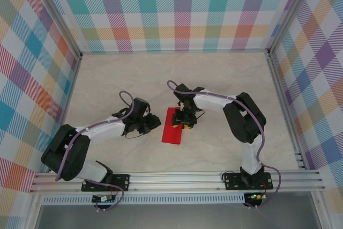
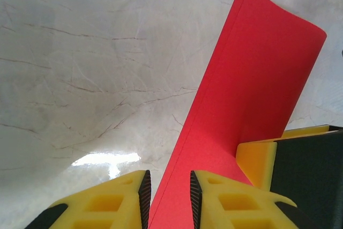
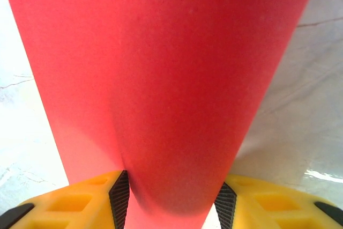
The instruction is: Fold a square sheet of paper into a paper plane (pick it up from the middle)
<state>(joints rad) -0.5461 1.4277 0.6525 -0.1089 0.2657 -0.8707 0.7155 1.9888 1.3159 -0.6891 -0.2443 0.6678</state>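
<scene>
The square sheet of paper (image 1: 171,132) is bright red and lies doubled over into a narrow strip on the table between the two arms. In the left wrist view its two layers (image 2: 252,79) rise from the table, with the long edges lying together. My left gripper (image 2: 170,178) is open, and the paper's lower edge runs through the gap between its pads. It sits at the strip's left side (image 1: 155,122). My right gripper (image 1: 186,123) is at the strip's right side. It is open (image 3: 172,186), with the rounded, uncreased fold (image 3: 161,68) bulging between its pads.
The table (image 1: 225,79) is pale marble-patterned, with checked walls on three sides and a metal rail (image 1: 177,179) along the near edge. One yellow finger of the right gripper (image 2: 257,159) shows against the paper in the left wrist view.
</scene>
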